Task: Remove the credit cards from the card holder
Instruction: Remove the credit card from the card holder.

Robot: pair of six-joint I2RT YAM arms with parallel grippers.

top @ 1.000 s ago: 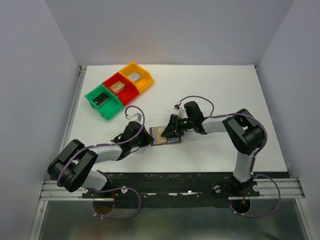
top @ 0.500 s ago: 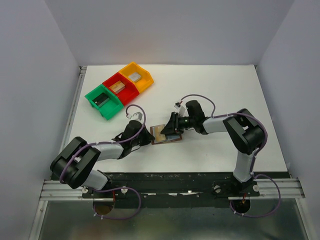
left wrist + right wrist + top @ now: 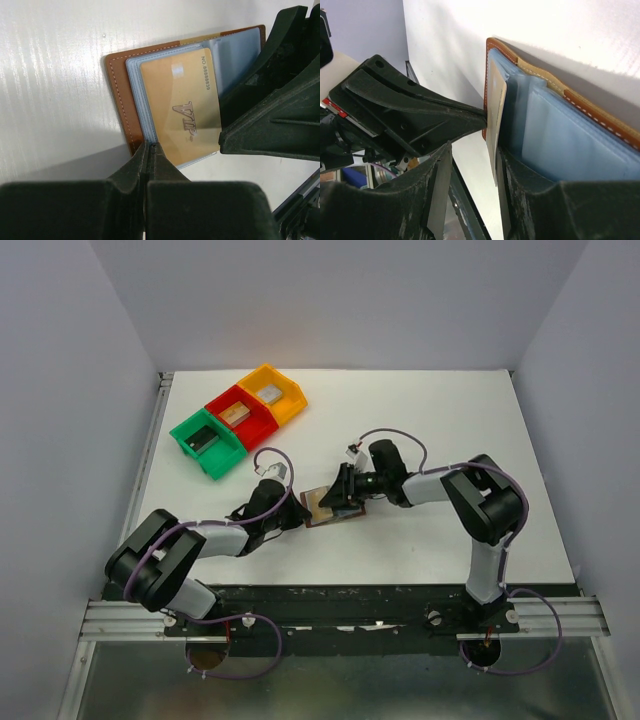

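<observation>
The card holder (image 3: 318,508) lies open on the white table between both arms, brown leather (image 3: 120,95) with light-blue sleeves (image 3: 570,145). A gold-tan credit card (image 3: 180,110) marked VIP sticks partly out of a sleeve, and the right wrist view shows it edge-on (image 3: 495,120). My left gripper (image 3: 150,146) is shut on the holder's near edge, at the blue sleeve. My right gripper (image 3: 472,172) is open and straddles the gold card's free end; the card rests against one finger (image 3: 520,200) with a gap to the other. Other credit cards are hidden.
Green (image 3: 208,443), red (image 3: 240,416) and yellow (image 3: 271,392) bins stand in a row at the back left, each holding a small block. The two grippers nearly touch over the holder. White walls enclose the table.
Both grippers and the holder have drifted slightly away from the arm bases. The right jaws have widened a little around the gold card.
</observation>
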